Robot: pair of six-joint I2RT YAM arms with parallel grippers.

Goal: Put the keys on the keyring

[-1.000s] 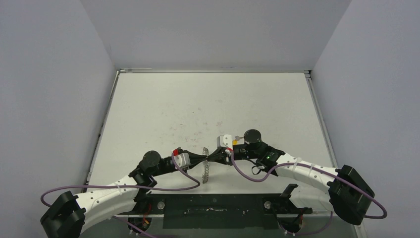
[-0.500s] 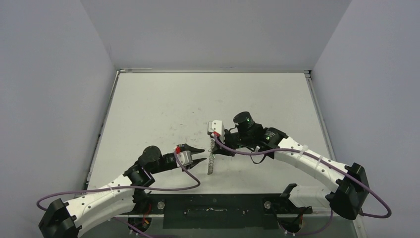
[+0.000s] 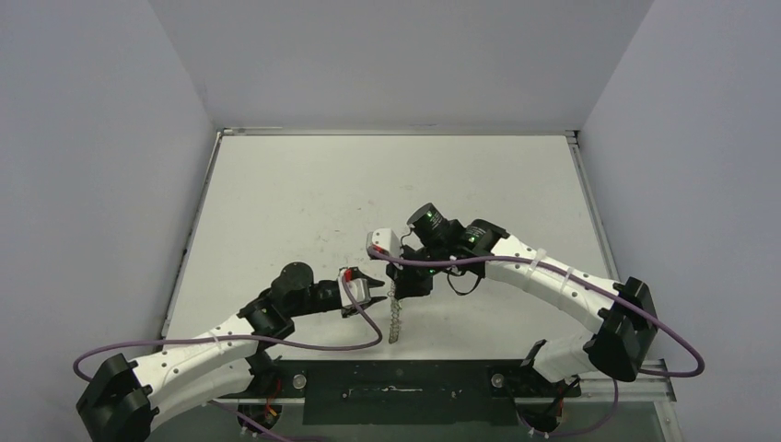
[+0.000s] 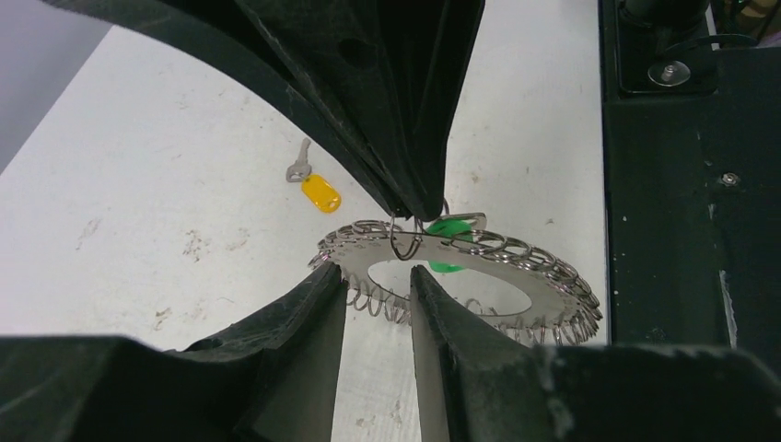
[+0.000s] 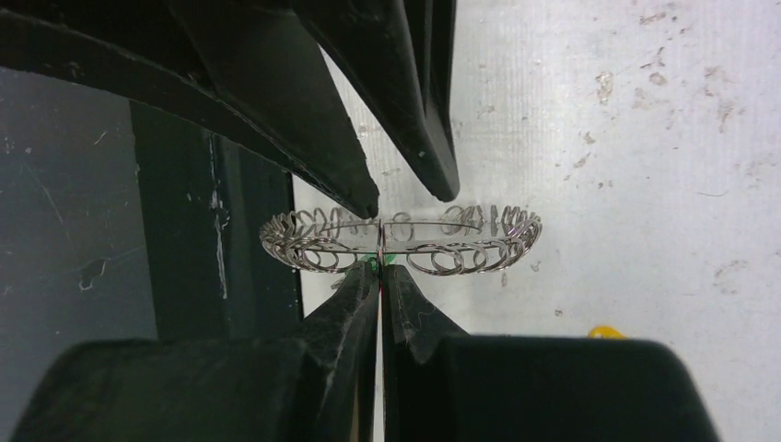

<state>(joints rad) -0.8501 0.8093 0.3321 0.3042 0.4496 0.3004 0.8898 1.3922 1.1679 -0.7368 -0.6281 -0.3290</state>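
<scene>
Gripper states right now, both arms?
Left gripper: open, holding nothing.
Right gripper: shut on the keyring, fingers pinching a rim loop.

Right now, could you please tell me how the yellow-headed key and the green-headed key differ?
The yellow-headed key lies on the table, clear of the keyring; the green-headed key sits at the keyring. The yellow-headed key shows whole, silver blade included; the green-headed key is mostly hidden behind the keyring. Both have bright coloured heads.
</scene>
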